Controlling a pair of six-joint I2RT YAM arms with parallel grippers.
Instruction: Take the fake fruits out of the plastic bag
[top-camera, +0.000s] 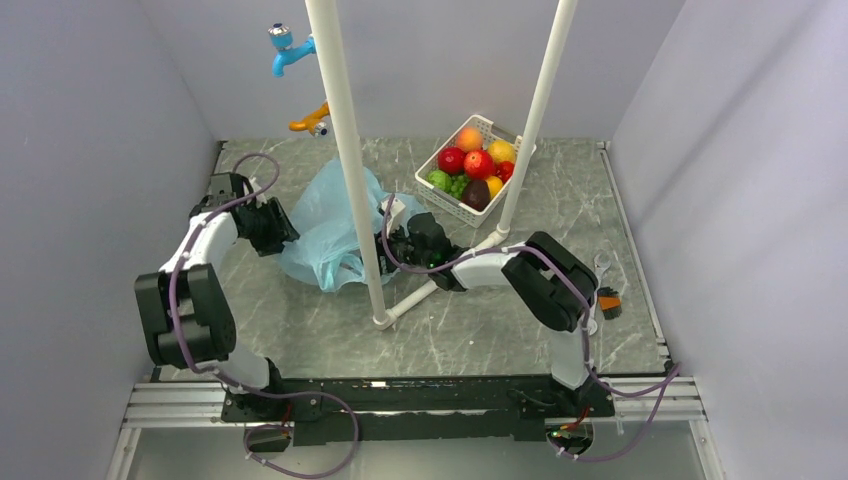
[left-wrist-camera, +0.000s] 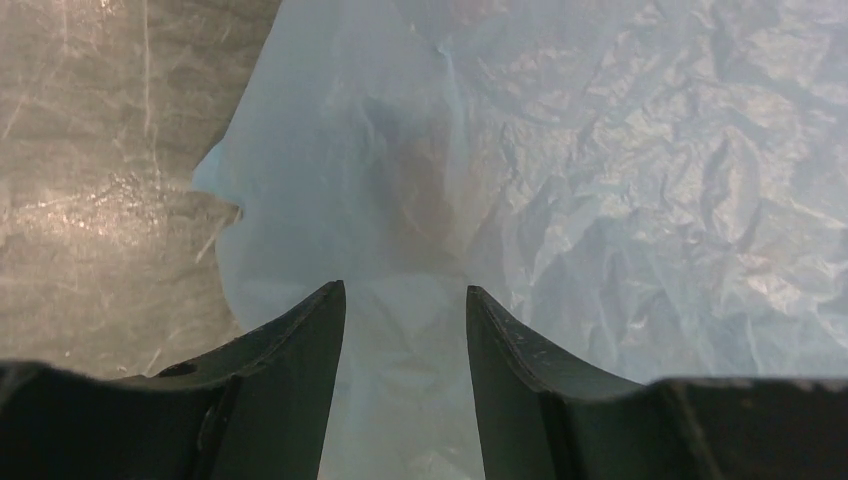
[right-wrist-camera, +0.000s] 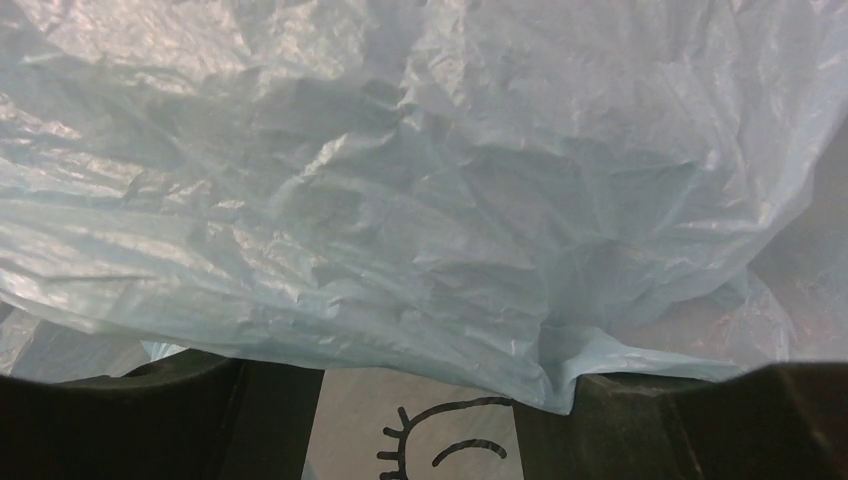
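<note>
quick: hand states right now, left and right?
Left hand: open, plastic bag film lying in the gap between its fingers, not pinched.
Right hand: part open; the bag drapes over its fingers.

Grey marbled table (top-camera: 300, 330) with crumpled blue plastic bag (top-camera: 320, 225) and white basket (top-camera: 447, 205).

Pretty clearly a robotics lab test cell, not anyone's home or kitchen. Two arms (top-camera: 190, 300) are bolted to an aluminium rail (top-camera: 420, 400) at the near edge of a marble-look counter (top-camera: 300, 330), with purple cables (top-camera: 640, 400) looping off them. Plain white wall panels (top-camera: 100, 120) box the whole thing in, and white poles (top-camera: 345, 150) stand on the counter. The "household" stuff is all props: a blue toy tap (top-camera: 288, 48) stuck on the back wall, and fake fruits (top-camera: 478, 163) in a white basket (top-camera: 436, 200).
</note>
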